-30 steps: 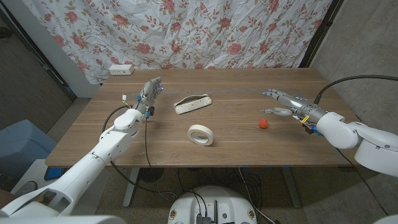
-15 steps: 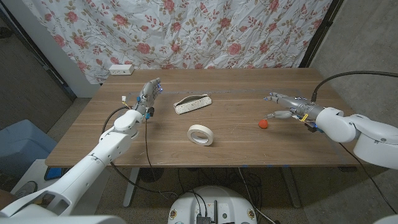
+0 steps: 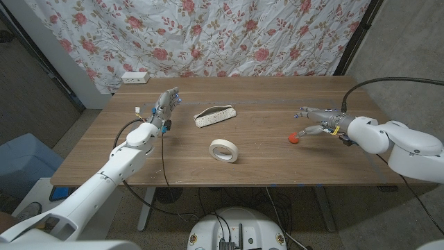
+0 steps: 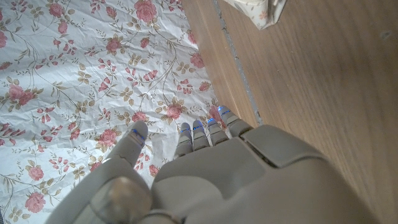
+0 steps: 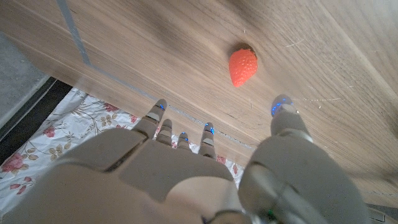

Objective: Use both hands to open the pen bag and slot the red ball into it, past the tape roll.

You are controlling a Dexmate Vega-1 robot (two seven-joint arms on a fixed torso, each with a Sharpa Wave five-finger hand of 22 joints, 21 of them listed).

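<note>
The red ball point(image 3: 295, 137), more like a strawberry in the right wrist view, lies on the table's right side, just beside the right hand point(image 3: 316, 119), whose fingers are spread and empty. I'd lower the thumb and fingers on either side before closing, as it could roll away. The pen bag point(image 3: 214, 115) sits far centre, the tape roll point(image 3: 224, 150) nearer. The left hand point(image 3: 165, 104) hovers left of the bag, fingers apart. Whether the bag's zip is open is hard to tell.
</note>
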